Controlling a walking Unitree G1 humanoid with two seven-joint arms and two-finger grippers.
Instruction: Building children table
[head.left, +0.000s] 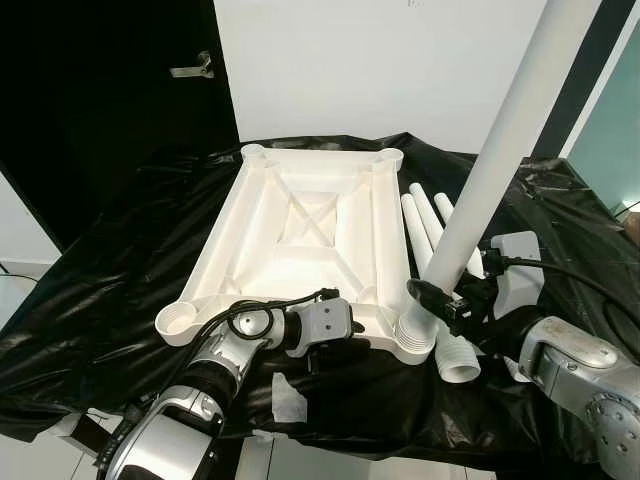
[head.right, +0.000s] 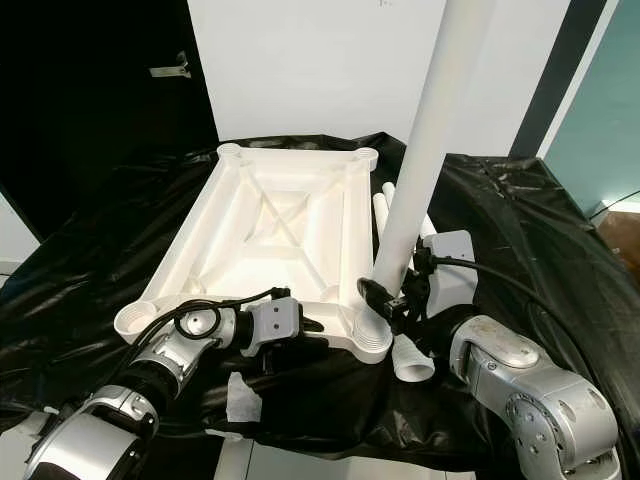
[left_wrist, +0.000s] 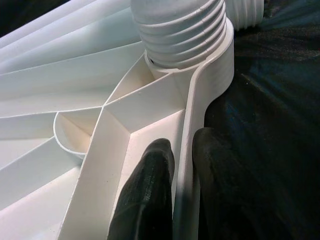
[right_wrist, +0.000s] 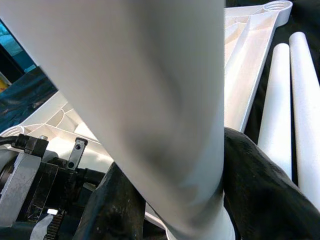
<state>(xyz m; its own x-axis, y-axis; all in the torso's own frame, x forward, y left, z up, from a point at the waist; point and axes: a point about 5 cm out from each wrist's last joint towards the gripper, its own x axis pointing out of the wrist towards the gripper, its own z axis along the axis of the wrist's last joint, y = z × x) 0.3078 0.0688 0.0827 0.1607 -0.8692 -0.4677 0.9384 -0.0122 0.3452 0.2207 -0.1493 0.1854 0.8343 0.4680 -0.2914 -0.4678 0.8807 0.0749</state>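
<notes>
White leg (head.left: 500, 150) gripped by right end effector (head.left: 440, 300); left end effector (left_wrist: 175, 195) pinches tabletop (head.left: 300, 230) rim (upturned).

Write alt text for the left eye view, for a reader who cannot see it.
The right hand holds a white table leg upright in the near right corner socket of an upside-down white tabletop lying on black sheeting. The left hand grips the tabletop's near edge, and three more legs lie to its right.

Upright leg (head.left: 500, 150) blocks the tabletop's (head.left: 300, 230) near right corner; spare legs (head.left: 425, 225) crowd its right side.
</notes>
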